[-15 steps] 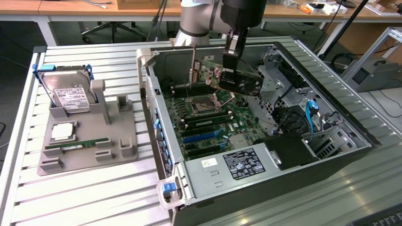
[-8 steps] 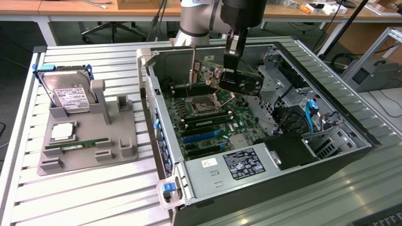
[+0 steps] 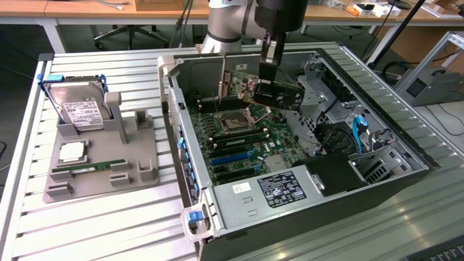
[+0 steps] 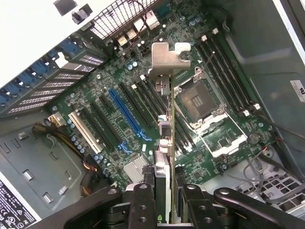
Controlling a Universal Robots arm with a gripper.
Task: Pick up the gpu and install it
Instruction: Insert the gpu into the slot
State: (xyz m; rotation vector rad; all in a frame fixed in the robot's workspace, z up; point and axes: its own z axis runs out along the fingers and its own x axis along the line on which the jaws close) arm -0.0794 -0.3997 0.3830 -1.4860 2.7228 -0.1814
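Right now we are holding the gpu point(image 4: 165, 157) edge-on in the end effector point(image 4: 164, 200), the two black fingers point(image 4: 143, 202) clenched on either face of the card, so it is already off the desk point(image 3: 108, 217) and hanging inside the open computer case point(image 3: 406, 163). In the wrist view the card's long axis is running straight away from the fingers, with the silver end bracket point(image 4: 167, 57) at the far tip, and we are looking down its thin edge toward the motherboard point(image 4: 224, 138) below.

Seen from the exterior view, the card point(image 3: 279, 93) is hanging tilted under the end effector point(image 3: 270, 69), above the upper part of the board and just beside the bare CPU socket point(image 3: 236, 122). It is not seated in anything; there is clear air between its lower edge and the board.

Beneath and to one side in the wrist view we are seeing the row of expansion slots, the blue slot point(image 4: 128, 114) among black ones, all lying at a slant to the card's long axis. Whether the card's edge stands exactly over one slot we cannot tell.

Room is tight: the memory slots point(image 4: 228, 71) and socket flank one side, the drive cage point(image 3: 323, 81) stands close on the exterior view's right, and the case's rear wall point(image 3: 174, 109) bounds the bracket end.

Farther off, on the grey holder point(image 3: 130, 163) on the desk, the hard drive point(image 3: 80, 109) and the memory stick point(image 3: 91, 167) are lying well apart from our work.
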